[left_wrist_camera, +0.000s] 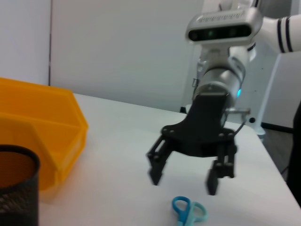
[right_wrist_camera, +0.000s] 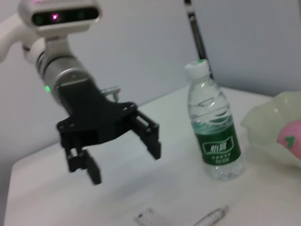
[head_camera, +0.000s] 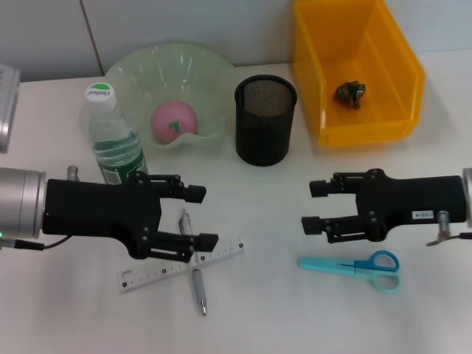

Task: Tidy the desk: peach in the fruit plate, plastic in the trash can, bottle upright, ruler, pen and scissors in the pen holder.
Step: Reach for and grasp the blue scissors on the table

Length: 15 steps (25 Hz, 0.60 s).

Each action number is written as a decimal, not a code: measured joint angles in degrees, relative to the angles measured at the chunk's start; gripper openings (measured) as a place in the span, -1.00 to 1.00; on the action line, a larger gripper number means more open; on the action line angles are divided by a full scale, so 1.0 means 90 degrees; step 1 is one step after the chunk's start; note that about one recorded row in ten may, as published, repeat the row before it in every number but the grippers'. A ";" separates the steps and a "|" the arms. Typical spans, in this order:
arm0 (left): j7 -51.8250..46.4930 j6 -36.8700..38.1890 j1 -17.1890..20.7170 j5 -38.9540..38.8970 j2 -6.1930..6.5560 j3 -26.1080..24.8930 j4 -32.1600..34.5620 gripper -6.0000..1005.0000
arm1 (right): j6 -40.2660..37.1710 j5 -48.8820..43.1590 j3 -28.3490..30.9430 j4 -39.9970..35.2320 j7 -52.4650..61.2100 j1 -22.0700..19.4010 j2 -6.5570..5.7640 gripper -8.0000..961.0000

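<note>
The white desk surface (head_camera: 295,317) carries every item. The rectangular orange plastic bin (head_camera: 383,44) stands at the far right; a small dark green crumpled piece of plastic (head_camera: 351,93) lies on its floor. The ruffled translucent pale green fruit plate (head_camera: 199,70) stands at the far centre-left and holds the pink peach (head_camera: 175,122).

The left gripper (head_camera: 200,217), a black two-finger unit on a silver wrist, hangs over the near-left part of the desk, fingers spread wide apart and holding nothing. Its lower finger overlaps the ruler and pen in the head view; it touches neither. The right gripper (head_camera: 316,206), of the same build, hangs over the near-right part of the desk, fingers likewise spread and empty, just beyond the scissors.

The clear plastic water bottle with green label and white cap (head_camera: 112,140) stands upright, just left of the fruit plate. The black wire-mesh cylindrical pen holder (head_camera: 265,122) stands between the plate and the bin.

The white flat ruler (head_camera: 158,271) lies near the front-left. The silver pen (head_camera: 198,286) lies crossed with it. The light blue scissors (head_camera: 358,265) lie closed at the front-right.
</note>
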 joint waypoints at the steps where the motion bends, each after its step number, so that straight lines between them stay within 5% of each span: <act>1: 0.0000 0.0000 0.0000 0.0000 0.0000 0.0000 0.0000 0.58 | 0.0000 0.0000 0.0000 0.0000 0.0000 0.0000 0.0000 0.60; 8: 0.0016 -0.0194 -0.0004 -0.0037 -0.0010 -0.0011 -0.0013 0.58 | -0.1385 -0.1701 -0.0233 -0.2369 0.2616 0.0714 -0.0001 0.60; 15: 0.0018 -0.0523 -0.0007 -0.0004 -0.0027 0.0044 -0.0058 0.58 | -0.1770 -0.2985 -0.0912 -0.2702 0.3487 0.1621 -0.0050 0.60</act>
